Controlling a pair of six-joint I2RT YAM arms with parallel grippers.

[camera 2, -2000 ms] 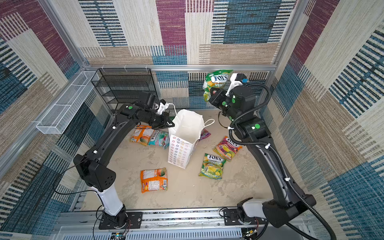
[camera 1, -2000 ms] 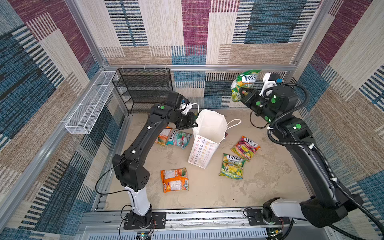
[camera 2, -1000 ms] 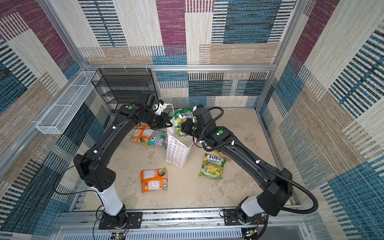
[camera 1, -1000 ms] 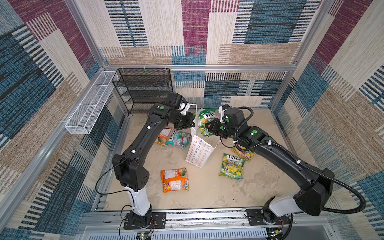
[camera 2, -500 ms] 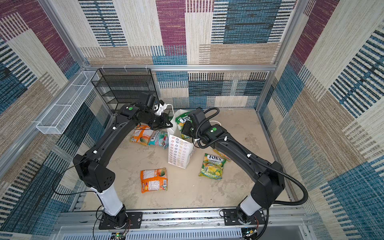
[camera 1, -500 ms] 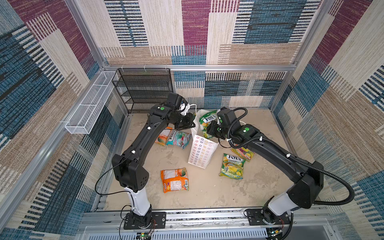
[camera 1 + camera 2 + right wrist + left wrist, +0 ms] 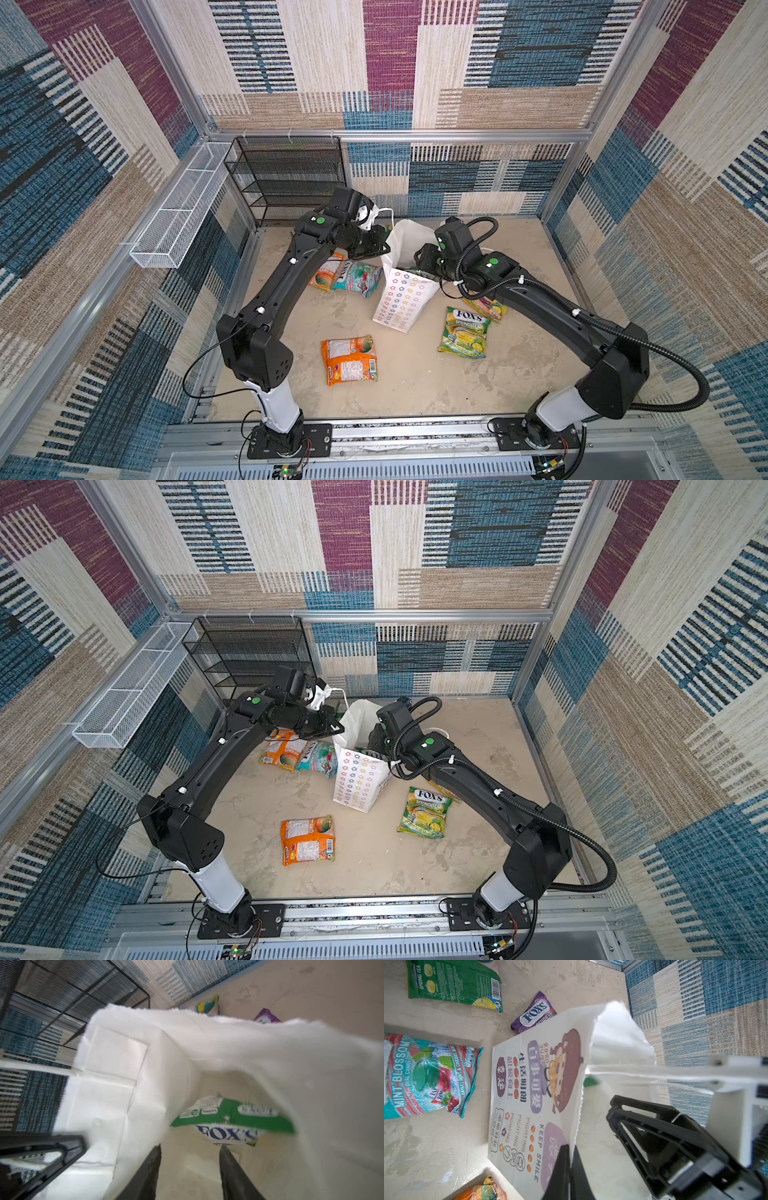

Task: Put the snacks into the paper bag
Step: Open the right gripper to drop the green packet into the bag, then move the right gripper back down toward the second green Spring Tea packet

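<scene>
Now the right claw (image 7: 190, 1147) gapes, its green packet (image 7: 228, 1113) dropped inside the paper bag (image 7: 124, 1084).

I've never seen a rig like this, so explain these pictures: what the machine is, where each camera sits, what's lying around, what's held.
Two robot arms stand at a table, each tipped with a pincer, the end effector. Both wide pictures look down from overhead; each close-up comes from a camera on one wrist. A white paper bag stands mid-table; around it lie an orange packet, a yellow-green packet and a teal packet. The left end effector pinches the bag's rim. The right end effector is open, above a green packet inside the bag.
</scene>
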